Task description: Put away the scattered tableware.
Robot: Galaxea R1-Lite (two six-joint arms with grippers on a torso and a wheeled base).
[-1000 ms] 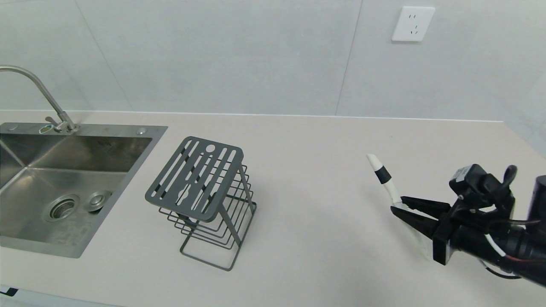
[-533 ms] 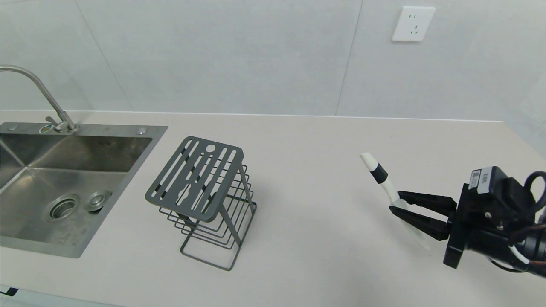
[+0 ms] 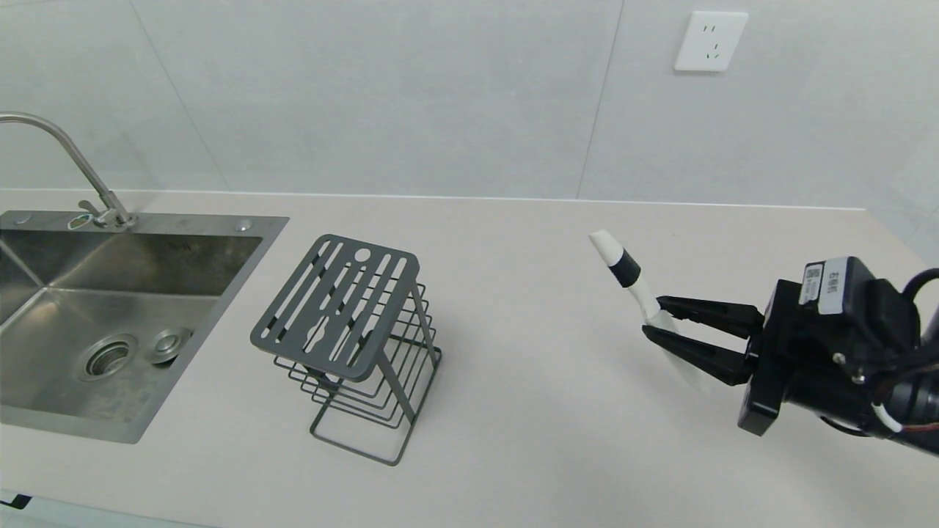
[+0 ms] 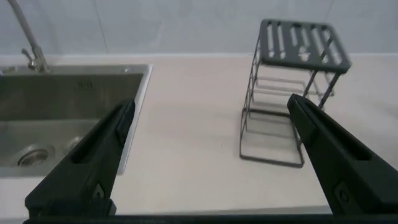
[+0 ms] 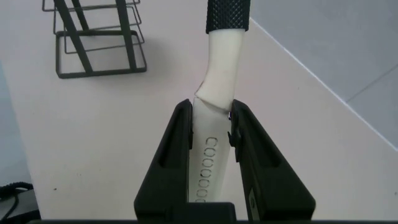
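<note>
Knife [image 3: 637,287], white with a black band, is clamped by its blade in your right hand [image 3: 653,317] at the right of the head frame, handle angled up and left above the desk [image 3: 528,411]. Your left hand [image 4: 211,106] hangs with fingers wide apart; the grey rack [image 3: 345,337] stands left of frame centre, well apart from the knife

Right end effector [image 3: 653,315] clamped — left [image 4: 210,109] agape.
</note>
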